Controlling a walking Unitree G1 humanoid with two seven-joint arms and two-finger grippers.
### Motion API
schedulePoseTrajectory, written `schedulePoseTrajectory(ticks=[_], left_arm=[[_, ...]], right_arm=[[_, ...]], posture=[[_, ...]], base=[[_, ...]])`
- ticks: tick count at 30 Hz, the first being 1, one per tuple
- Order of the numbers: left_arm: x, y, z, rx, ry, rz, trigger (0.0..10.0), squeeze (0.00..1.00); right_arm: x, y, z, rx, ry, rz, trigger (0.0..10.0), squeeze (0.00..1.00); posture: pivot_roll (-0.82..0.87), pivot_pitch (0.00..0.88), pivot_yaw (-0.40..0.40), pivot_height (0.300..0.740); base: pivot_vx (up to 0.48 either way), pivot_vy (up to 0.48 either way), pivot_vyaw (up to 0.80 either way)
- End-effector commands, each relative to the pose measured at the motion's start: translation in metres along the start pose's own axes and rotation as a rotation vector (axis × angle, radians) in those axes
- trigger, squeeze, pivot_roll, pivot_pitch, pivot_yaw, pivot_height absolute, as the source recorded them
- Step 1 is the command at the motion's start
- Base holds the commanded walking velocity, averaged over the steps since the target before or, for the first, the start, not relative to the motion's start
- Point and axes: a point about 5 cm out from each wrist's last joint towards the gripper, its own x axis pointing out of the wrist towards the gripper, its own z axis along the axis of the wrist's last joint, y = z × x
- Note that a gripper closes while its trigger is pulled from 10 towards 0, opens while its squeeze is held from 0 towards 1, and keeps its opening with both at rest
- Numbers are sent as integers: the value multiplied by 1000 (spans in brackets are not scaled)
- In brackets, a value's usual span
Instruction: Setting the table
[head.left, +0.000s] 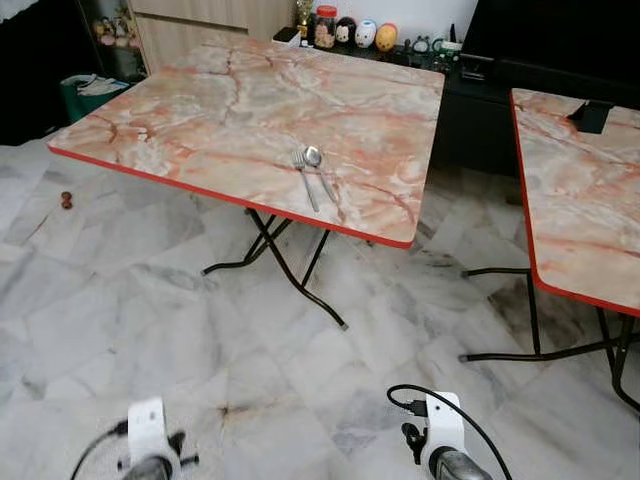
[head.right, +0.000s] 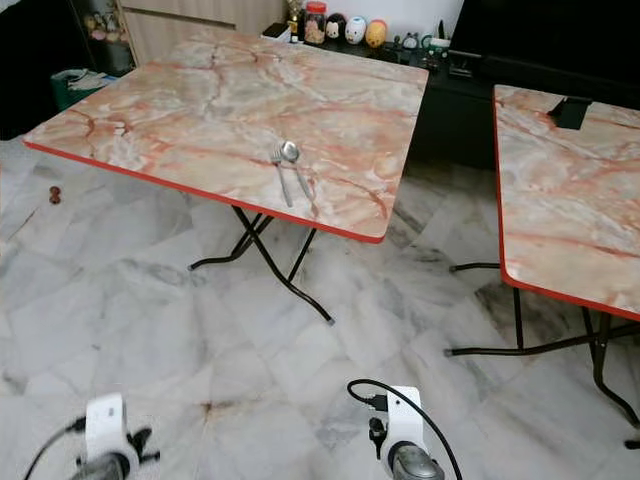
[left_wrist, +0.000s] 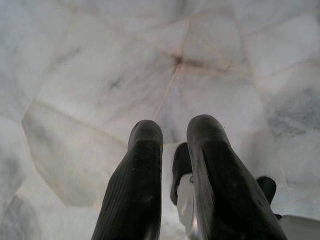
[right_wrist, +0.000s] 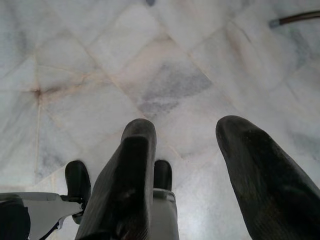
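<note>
- Left gripper (left_wrist: 172, 145): it is seen hanging low over the pale marble floor (head.left: 150, 330), at about 7 o'clock in the head view. Its fingers (left_wrist: 137, 185) are nearly together, with a slim gap between them, and nothing is held.
- Table (head.left: 180, 110): a square folding table with a pink marbled top and red edge is seen ahead, well apart from both arms.
- Fork (head.left: 303, 175) and spoon (head.left: 320, 178): they are laid side by side near the table's near edge, at about 12 o'clock, fork on the left, heads pointing away. Both are judged light, rigid and slick metal lying flat, so a pinch across the narrow handle is advised.
- Right gripper (right_wrist: 187, 135): it is seen low at about 5 o'clock, fingers spread wide apart and empty.
- Second table (head.left: 590, 200): it is placed at 2 o'clock, with a dark object near its far edge.
</note>
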Motion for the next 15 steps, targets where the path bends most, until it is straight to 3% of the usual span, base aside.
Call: schedulePoseTrajectory(ticks=[1,8,15], left_arm=[[-1,1,-5,-27,21,21,10000,0],[-1,1,-9,-33,37,29,10000,0],[0,-2,-6,-33,32,26,10000,0]], right_arm=[[0,-2,1,-1,2,-4,10000,0],[0,-3,1,0,0,-4,10000,0],[0,-2,2,1,0,-1,10000,0]], posture=[[50,27,-73,740],[46,32,-72,740],[48,31,-73,740]], base=[[0,0,0],[0,0,0],[0,271,0]])
